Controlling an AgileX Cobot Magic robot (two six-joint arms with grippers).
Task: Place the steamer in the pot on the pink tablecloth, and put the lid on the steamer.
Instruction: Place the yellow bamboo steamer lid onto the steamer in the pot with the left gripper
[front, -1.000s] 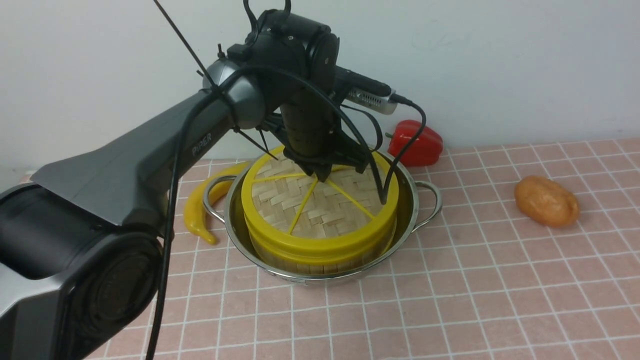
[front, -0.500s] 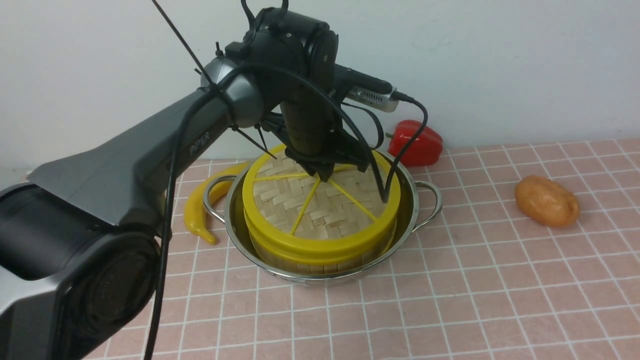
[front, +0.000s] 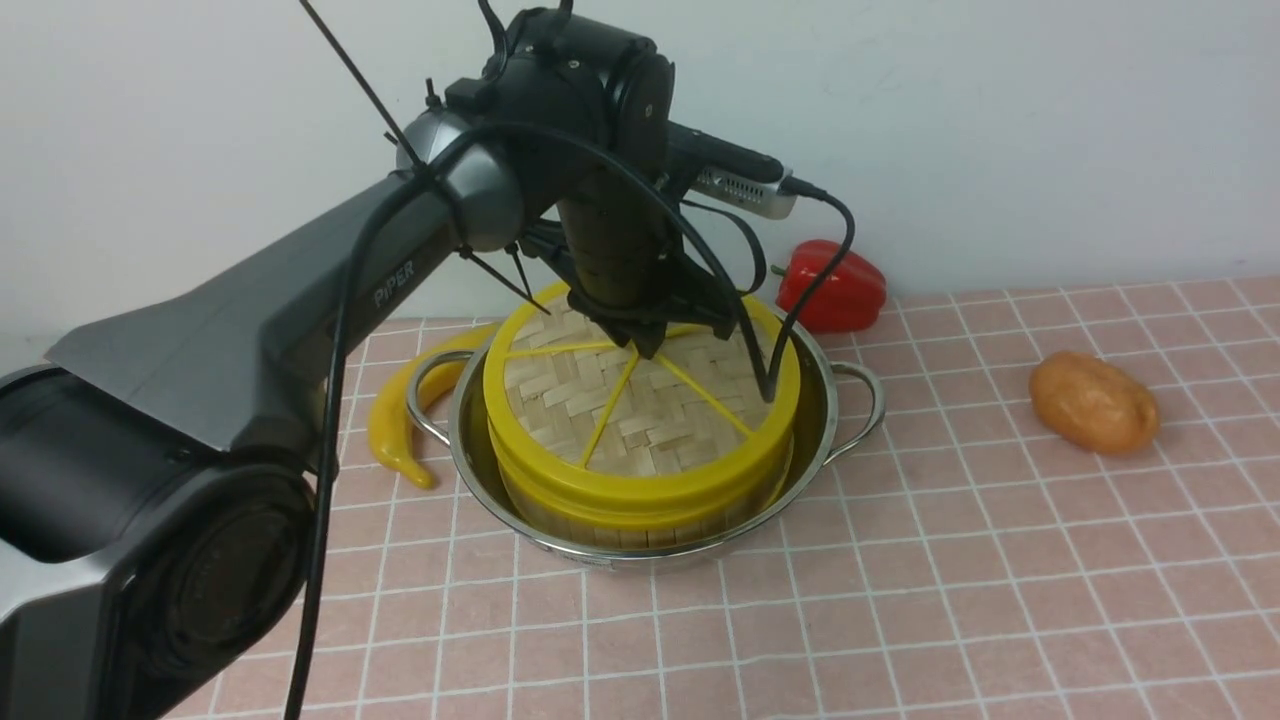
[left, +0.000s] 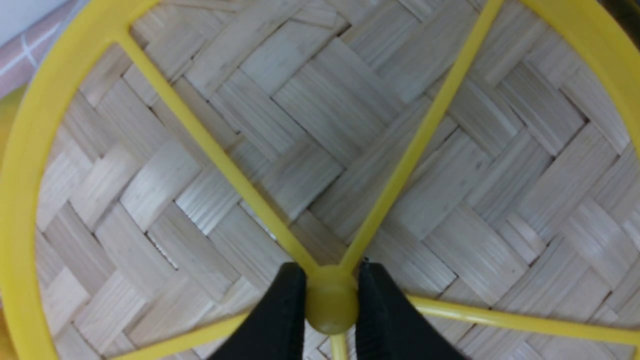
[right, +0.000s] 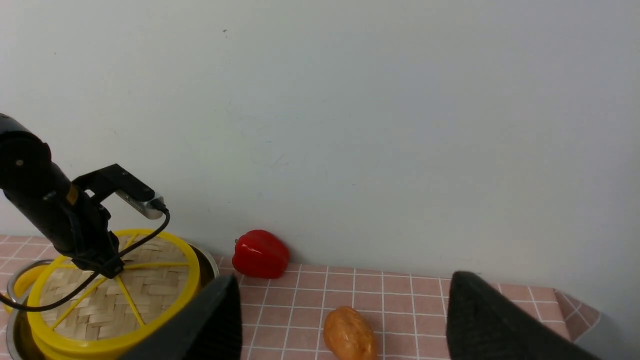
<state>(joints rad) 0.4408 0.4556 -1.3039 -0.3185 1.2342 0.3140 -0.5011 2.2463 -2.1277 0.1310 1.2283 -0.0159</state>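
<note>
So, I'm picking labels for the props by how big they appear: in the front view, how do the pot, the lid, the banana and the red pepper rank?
1. Pot
2. Lid
3. Banana and red pepper: too alike to rank, the banana being partly hidden

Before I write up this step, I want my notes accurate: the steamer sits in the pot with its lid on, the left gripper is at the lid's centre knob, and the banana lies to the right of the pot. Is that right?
Not quite: the banana lies to the left of the pot, as the front view shows. The rest stands.
</note>
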